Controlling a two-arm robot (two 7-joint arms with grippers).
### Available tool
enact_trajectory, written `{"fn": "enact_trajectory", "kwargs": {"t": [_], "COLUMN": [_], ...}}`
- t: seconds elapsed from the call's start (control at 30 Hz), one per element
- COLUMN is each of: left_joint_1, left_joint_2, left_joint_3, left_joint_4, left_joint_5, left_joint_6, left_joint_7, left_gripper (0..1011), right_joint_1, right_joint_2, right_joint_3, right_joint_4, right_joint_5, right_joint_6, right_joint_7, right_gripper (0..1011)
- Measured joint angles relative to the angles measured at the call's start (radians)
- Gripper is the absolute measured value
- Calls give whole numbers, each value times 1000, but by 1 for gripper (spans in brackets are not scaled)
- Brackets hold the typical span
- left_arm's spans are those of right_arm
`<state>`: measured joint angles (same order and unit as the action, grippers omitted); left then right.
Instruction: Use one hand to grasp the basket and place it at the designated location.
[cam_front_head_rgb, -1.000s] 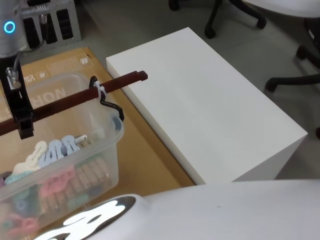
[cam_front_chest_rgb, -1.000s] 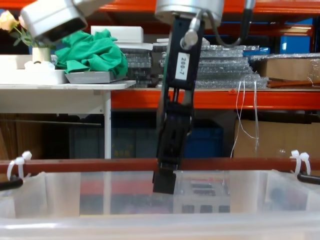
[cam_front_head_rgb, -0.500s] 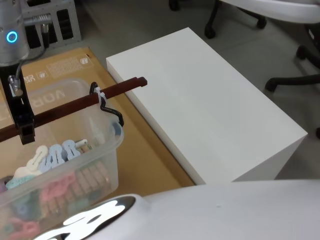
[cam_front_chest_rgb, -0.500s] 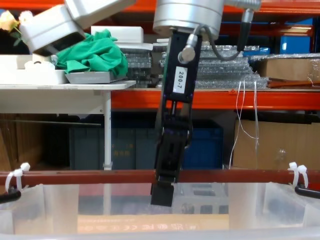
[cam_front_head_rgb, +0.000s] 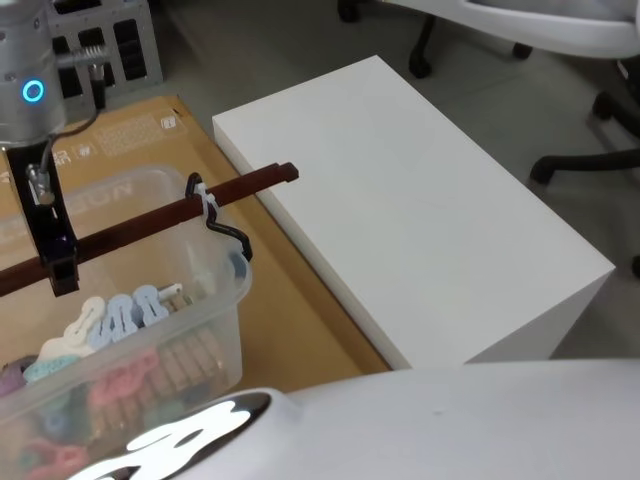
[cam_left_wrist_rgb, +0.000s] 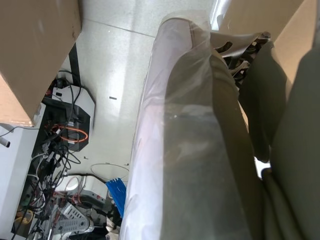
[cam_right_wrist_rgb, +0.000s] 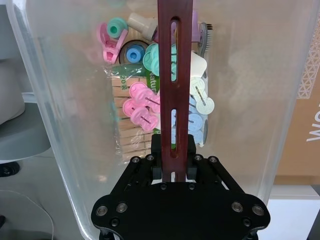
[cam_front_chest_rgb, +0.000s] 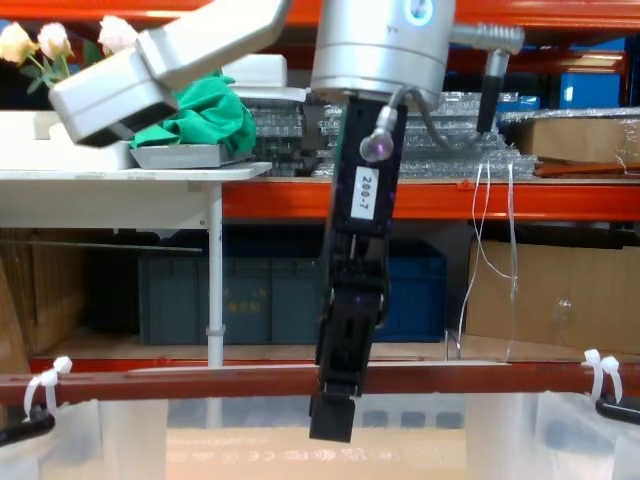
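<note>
Translucent whitish basket upright, red-brown handle bar across.

The basket is translucent whitish, its handle bar dark red-brown. The right gripper is black, its label white; the pegs are pink and mint.

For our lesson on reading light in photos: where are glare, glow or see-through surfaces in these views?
Head view: white glare on the robot's glossy body, blue ring light glowing. Right wrist view: pegs show inside the translucent basket, right tool clamped on its handle. Chest view: cardboard shows through it.
</note>
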<state>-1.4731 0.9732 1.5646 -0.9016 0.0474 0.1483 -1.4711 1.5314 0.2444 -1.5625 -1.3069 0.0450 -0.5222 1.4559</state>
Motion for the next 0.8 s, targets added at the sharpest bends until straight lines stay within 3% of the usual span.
{"fn": "enact_trajectory", "kwargs": {"t": [0.8], "left_joint_1": [0], "left_joint_2": [0], "left_joint_3": [0], "left_joint_4": [0], "left_joint_5": [0], "left_joint_6": [0], "left_joint_7": [0], "left_gripper": [0], "right_joint_1": [-20], "right_joint_2": [2], "right_joint_3": [-3], "right_joint_4": [-7], "right_joint_5": [-13], "right_joint_6": [0], "right_joint_7": [-6], "right_gripper": [239]}}
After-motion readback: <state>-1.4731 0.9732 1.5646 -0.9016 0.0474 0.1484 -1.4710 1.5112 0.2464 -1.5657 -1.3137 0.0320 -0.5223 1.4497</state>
